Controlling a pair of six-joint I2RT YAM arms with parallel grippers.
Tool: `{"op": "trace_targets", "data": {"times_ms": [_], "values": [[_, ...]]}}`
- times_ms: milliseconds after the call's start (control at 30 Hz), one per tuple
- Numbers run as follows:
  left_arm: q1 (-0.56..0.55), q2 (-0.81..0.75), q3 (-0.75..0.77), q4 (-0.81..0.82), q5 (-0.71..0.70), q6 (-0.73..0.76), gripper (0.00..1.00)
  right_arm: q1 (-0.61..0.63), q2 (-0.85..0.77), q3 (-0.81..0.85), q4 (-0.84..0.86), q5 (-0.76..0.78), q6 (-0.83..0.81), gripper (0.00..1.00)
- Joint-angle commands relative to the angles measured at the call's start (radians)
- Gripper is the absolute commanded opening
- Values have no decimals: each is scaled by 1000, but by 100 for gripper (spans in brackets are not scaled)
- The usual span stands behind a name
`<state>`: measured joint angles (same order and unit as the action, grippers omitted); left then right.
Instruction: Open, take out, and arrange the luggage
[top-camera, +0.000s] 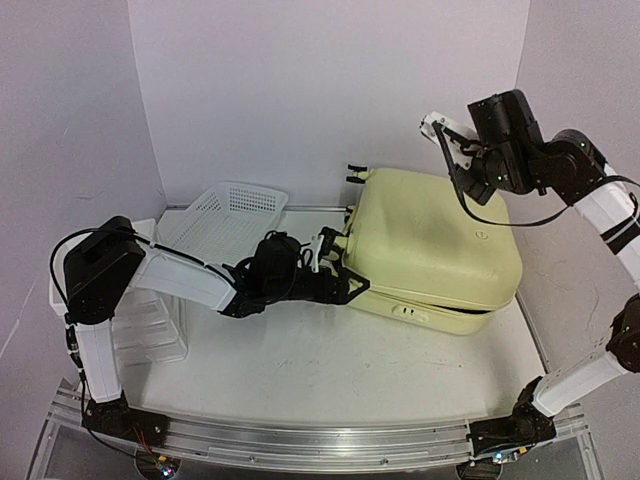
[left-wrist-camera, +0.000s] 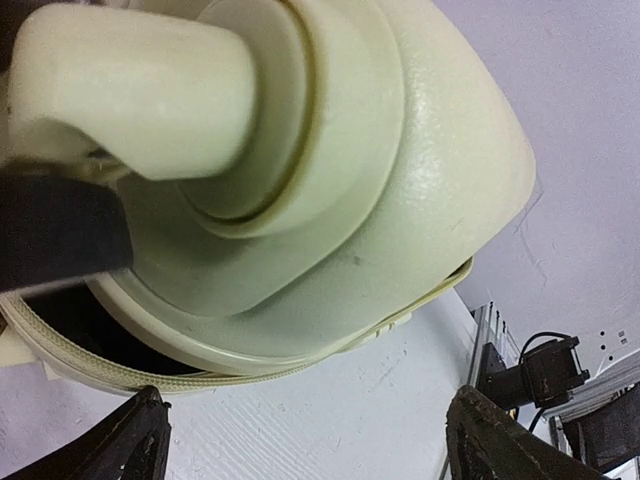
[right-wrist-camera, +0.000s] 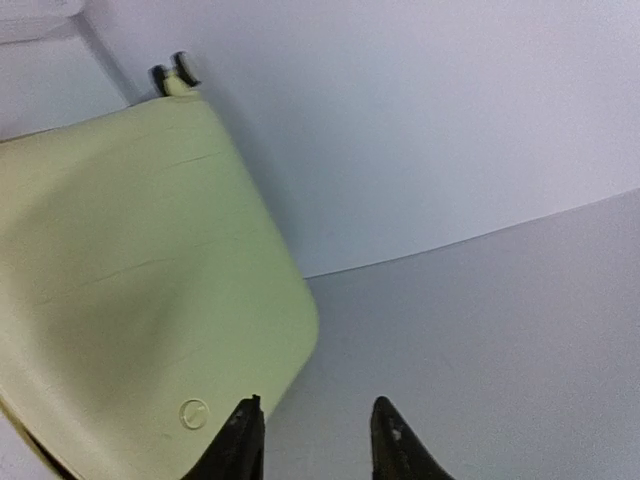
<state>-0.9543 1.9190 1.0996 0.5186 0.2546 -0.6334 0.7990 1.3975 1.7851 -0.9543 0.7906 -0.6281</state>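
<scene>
Lifting the luggage (top-camera: 430, 245) lid needs the released left gripper (top-camera: 335, 264) hooked under its left seam; right gripper (top-camera: 452, 152) hovers parted, empty.

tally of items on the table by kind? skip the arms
Pale yellow suitcase: 1
White mesh basket: 1
Plastic drawer organizer: 1
Total: 3
</scene>
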Motion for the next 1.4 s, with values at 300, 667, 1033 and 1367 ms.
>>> {"op": "trace_targets", "data": {"times_ms": [300,667,1033,1367], "values": [[72,-92,-1,59,88,92,98,-523,125,-189,-161,-974,777,98],[143,-109,48,67,236,22,100,-860,60,-357,25,-1246,985,98],[189,6,121,129,153,-234,100,-860,-184,-486,-73,-1091,847,98],[215,132,265,290,239,-467,90,-860,-311,-512,-150,-1161,749,98]]}}
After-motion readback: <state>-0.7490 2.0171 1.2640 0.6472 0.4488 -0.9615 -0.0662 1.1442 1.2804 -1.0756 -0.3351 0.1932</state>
